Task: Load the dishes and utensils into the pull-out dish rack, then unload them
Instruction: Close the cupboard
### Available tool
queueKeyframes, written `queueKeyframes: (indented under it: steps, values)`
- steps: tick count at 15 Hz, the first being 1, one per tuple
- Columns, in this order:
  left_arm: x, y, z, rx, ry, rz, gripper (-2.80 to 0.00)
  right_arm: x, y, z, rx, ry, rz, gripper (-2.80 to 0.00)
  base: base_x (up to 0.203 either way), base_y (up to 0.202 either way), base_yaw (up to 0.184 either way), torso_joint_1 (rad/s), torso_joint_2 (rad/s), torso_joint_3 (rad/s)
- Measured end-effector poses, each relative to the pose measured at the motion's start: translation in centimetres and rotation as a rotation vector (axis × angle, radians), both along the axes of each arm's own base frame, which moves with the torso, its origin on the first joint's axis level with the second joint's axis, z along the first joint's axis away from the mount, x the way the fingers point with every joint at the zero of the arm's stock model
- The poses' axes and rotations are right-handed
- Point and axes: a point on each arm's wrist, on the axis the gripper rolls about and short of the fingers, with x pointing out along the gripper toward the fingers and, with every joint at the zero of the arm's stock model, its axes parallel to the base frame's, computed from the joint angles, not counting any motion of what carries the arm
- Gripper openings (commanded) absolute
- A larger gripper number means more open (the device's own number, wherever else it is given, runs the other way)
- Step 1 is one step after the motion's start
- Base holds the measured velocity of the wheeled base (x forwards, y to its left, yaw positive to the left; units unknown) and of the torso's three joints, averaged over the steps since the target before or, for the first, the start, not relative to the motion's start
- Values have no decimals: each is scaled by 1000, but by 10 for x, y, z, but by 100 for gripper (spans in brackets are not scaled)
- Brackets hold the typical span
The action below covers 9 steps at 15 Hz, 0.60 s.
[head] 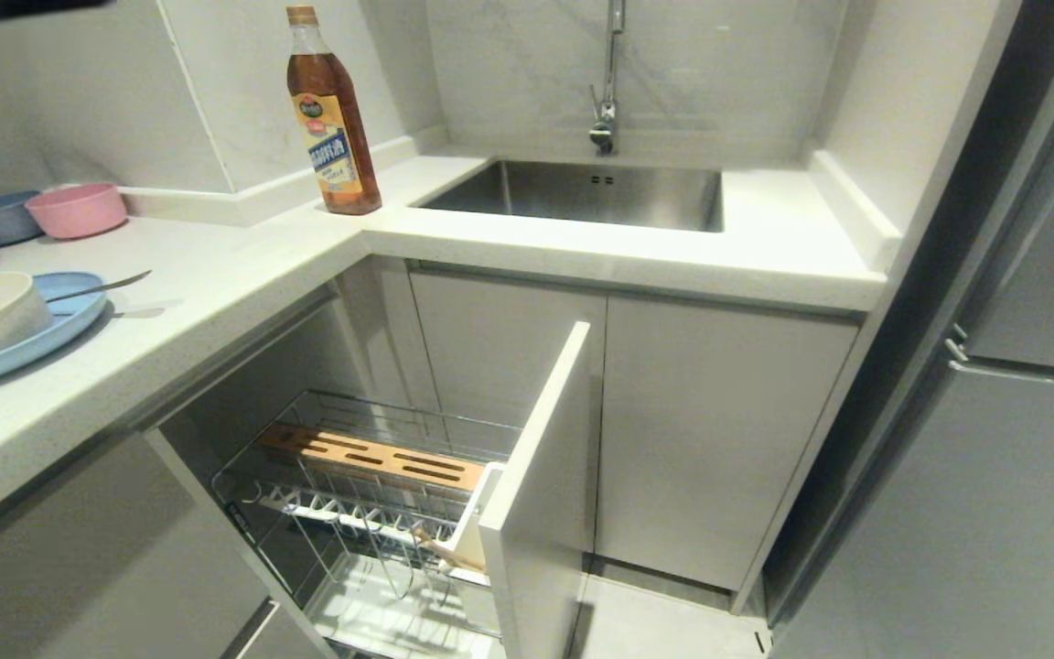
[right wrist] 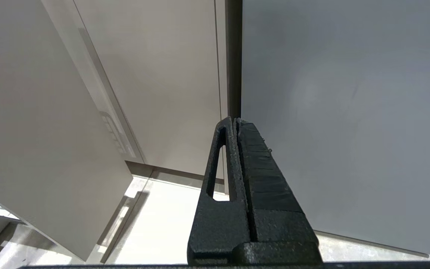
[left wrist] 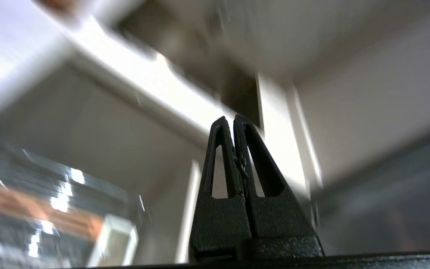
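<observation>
Left gripper (left wrist: 233,121), jaws together and empty, moves fast, clear of the chrome wire pull-out dish rack (head: 371,513); the wide light-blue plate (head: 51,334) waits above on the counter.

The only print stands on the bottle (head: 329,110) at the countertop's (head: 216,275) back edge: a yellow label with a blue band of white characters (too small to read).

1. The left gripper (left wrist: 233,118) has its two black fingers pressed together, holding nothing.
2. Beyond the tips lie a pale counter edge (left wrist: 155,89) and white cabinet panels (left wrist: 349,112), all blurred.
3. To one side, the pull-out dish rack (left wrist: 50,209) shows chrome wires and its light-wood strip (left wrist: 39,215).
</observation>
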Motion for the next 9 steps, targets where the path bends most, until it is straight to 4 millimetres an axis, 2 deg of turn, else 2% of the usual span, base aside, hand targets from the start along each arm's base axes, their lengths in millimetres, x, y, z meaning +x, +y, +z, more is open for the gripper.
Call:
queueKeyframes:
  steps: [5, 7, 9]
  values:
    - [47, -86, -66, 222, 307, -202, -280, 0, 0, 0, 0, 0, 0, -280, 0, 0, 0, 0, 0, 0]
    - [64, -113, -97, 320, 423, -232, -280, 0, 0, 0, 0, 0, 0, -280, 0, 0, 0, 0, 0, 0]
    - [72, -136, -128, 418, 547, -296, -280, 0, 0, 0, 2, 0, 0, -280, 0, 0, 0, 0, 0, 0]
